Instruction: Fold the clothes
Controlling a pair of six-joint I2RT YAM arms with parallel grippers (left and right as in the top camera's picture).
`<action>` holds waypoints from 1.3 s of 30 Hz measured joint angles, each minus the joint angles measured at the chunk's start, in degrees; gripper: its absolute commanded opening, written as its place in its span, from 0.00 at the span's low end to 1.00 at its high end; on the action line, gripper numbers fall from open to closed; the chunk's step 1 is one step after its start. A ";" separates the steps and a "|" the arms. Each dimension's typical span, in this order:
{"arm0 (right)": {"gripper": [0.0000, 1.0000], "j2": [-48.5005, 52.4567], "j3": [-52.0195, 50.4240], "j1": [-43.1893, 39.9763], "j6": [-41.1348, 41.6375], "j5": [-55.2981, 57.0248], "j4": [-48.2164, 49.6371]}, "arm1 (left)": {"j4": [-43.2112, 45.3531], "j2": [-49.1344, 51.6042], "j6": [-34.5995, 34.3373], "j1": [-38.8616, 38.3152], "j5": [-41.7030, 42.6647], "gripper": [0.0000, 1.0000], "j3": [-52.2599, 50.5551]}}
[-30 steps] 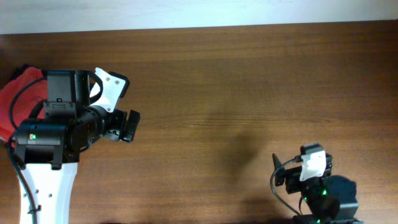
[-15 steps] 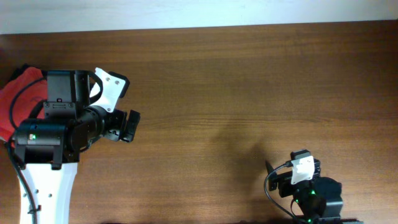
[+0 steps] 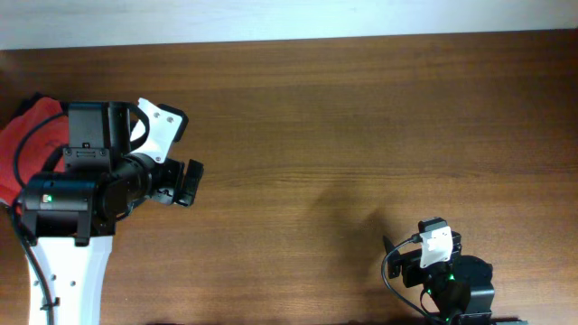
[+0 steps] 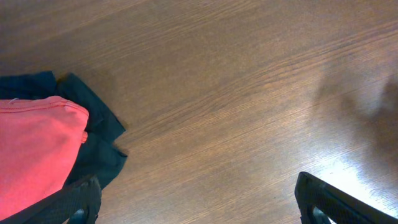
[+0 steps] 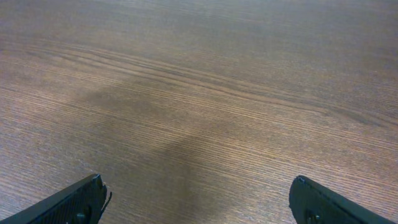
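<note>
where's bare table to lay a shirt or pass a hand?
Biggest bare patch: table centre, from the left arm to the right edge, far edge down to the right arm. Also bare: near strip between the arms. Crowded: far left, red garment on a dark garment by the left arm.

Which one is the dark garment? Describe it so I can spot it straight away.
Look to the table's far left edge, behind the left arm. There a red cloth lies on the dark garment; it is the blackish layer poking out underneath, not the red one on top.
</note>
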 measured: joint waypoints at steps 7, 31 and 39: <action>0.99 0.00 0.00 0.00 0.02 -0.13 0.00 | 0.00 0.00 0.00 0.00 0.00 0.99 0.00; 0.99 0.00 0.00 0.00 0.02 -0.17 0.02 | 29.44 -18.18 0.20 5.60 -0.20 0.99 -25.64; 0.99 0.00 0.00 0.00 0.04 -0.31 0.07 | 44.39 -36.87 0.20 7.76 1.60 0.99 -50.16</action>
